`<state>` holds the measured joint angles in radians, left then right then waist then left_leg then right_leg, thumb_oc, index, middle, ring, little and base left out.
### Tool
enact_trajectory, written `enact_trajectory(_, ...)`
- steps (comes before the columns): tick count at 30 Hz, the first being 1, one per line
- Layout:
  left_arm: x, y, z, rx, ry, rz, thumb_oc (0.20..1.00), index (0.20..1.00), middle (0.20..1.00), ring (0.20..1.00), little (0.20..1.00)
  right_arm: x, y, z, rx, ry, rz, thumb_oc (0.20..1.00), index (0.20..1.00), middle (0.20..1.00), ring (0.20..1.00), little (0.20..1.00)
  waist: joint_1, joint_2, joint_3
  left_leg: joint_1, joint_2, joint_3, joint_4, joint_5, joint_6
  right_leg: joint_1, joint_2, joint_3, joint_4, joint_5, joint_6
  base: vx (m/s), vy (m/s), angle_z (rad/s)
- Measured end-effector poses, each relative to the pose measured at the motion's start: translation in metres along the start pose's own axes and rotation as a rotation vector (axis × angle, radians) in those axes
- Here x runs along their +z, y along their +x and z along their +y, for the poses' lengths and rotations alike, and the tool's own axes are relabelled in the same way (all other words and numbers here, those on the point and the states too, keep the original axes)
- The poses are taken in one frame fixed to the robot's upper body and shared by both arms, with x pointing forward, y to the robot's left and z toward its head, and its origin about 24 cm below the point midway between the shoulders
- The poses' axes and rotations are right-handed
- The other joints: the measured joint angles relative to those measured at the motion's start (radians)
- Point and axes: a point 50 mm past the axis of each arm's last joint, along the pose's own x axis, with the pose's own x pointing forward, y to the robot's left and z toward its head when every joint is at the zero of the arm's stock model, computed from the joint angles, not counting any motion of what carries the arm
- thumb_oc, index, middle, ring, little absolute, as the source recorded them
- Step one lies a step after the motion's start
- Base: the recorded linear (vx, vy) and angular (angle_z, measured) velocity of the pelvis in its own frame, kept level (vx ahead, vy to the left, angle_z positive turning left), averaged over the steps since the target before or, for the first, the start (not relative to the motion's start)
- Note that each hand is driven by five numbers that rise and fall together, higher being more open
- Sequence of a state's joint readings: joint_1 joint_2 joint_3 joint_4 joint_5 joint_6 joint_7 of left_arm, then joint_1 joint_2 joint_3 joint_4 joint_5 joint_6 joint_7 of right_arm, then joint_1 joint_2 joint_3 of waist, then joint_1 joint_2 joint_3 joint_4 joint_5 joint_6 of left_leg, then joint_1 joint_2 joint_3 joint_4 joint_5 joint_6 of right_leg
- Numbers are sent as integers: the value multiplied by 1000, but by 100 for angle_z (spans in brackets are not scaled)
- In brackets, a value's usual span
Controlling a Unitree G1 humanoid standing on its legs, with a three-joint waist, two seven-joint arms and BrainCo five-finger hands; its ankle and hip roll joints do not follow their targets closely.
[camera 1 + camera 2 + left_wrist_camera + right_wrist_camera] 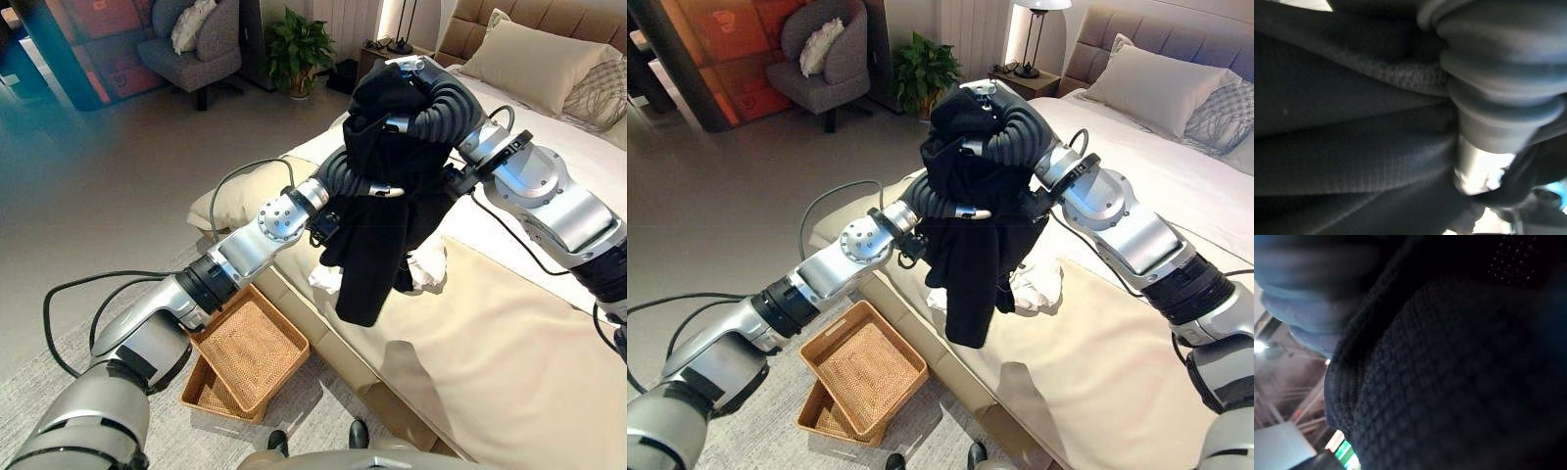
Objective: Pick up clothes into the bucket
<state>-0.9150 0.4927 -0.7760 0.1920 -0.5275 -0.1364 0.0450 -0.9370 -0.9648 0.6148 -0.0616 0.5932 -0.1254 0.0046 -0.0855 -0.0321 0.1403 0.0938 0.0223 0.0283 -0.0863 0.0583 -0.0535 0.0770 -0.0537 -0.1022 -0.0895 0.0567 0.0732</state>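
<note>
A black garment (377, 245) hangs in the air over the bed's near edge, its lower end dangling free. My left hand (370, 188) reaches in from the lower left and has a silver finger curled across the cloth at mid height. My right hand (409, 90) comes from the right and is bent over the garment's top, with the fabric bunched round it. Black knit cloth (1352, 147) shows close up in the left wrist view, and black fabric (1449, 382) in the right wrist view. A woven basket (279, 313) sits on the floor below my left arm.
A second, lower wicker tray (201, 394) lies under the basket on the grey rug. A white cloth (1038, 284) is crumpled on the bed (509, 372) behind the garment. Pillows (534, 59), an armchair (191, 44) and a plant (297, 49) stand farther off.
</note>
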Motion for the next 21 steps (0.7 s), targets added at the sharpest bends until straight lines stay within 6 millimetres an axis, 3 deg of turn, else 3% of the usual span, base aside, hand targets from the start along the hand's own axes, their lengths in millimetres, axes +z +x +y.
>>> enact_trajectory(1,0,-1,1,-1,-5,2,200,200,200,200,200,0,0,0,-1,2,-2,1000,1000,1000,1000,1000,-3,0,0,0,0,0,0,0,0,0,0,0,0,0,0,0,0,0)
enact_trajectory(7,-3,-8,5,-35,19,29,200,200,200,200,200,9,0,4,-6,17,-52,1000,1000,1000,1000,1000,-9,1,-1,3,1,0,0,0,0,5,1,0,0,0,0,0,0,0)
enact_trajectory(11,-19,-32,16,48,-17,70,200,200,200,200,200,3,-19,-3,-103,79,-64,1000,1000,1000,1000,1000,-8,4,-1,7,3,0,0,0,0,9,3,0,0,0,0,0,0,0)
enact_trajectory(16,-59,-97,47,336,-88,239,200,200,200,200,200,-28,-66,-2,-279,212,35,1000,1000,1000,1000,1000,-9,8,1,3,8,-1,0,-2,1,4,6,0,0,-2,-3,0,0,0)
enact_trajectory(21,-79,-156,65,551,-123,342,200,200,200,200,200,-80,-125,27,-490,446,232,1000,1000,1000,1000,1000,-6,9,2,2,9,-2,0,-6,3,3,8,-2,0,-8,-8,0,0,0)
